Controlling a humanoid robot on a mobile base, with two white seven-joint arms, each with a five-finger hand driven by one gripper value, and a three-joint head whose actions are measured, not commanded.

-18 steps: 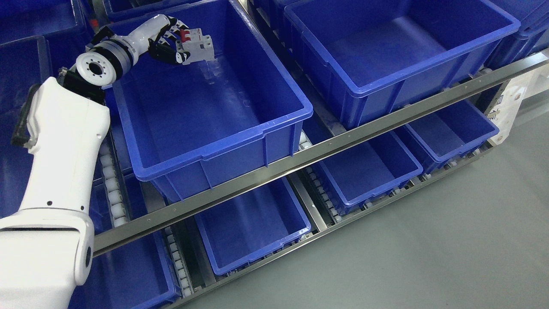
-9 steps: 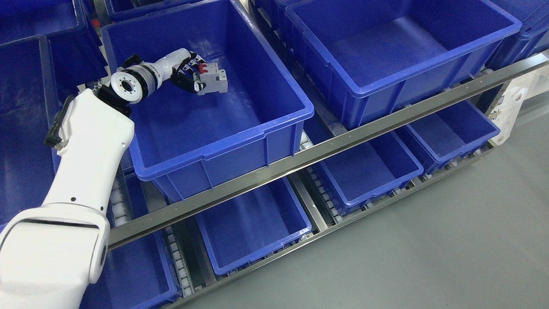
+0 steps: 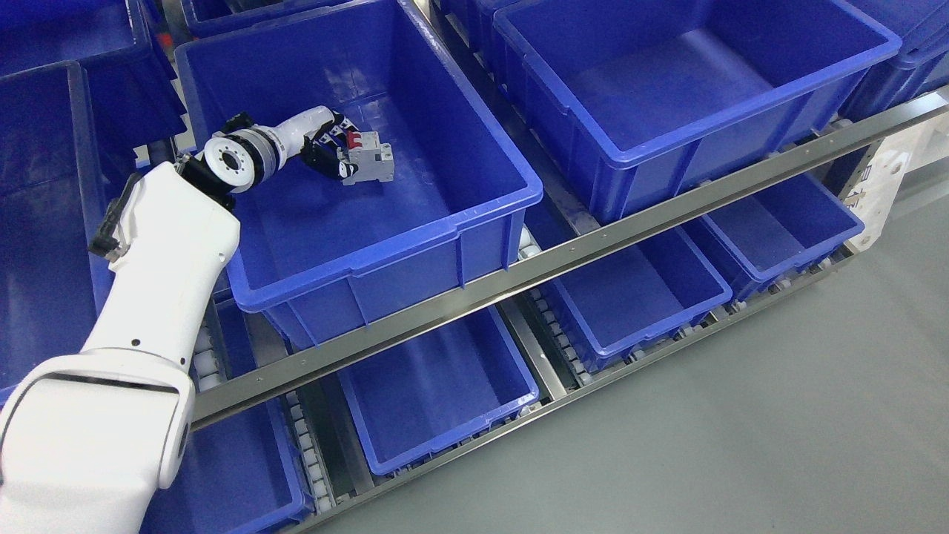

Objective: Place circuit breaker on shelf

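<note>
Lower left of frame: our left arm, reaching up-frame; upper left: left hand (image 3: pixel 326 148), fingers curled around the circuit breaker (image 3: pixel 365 158), lower inside the blue bin (image 3: pixel 445 215) than a second ago and just over its floor; we judge release imminent; upper right: second bin (image 3: pixel 741 119) on the shelf rail (image 3: pixel 593 248); right arm unseen.
</note>
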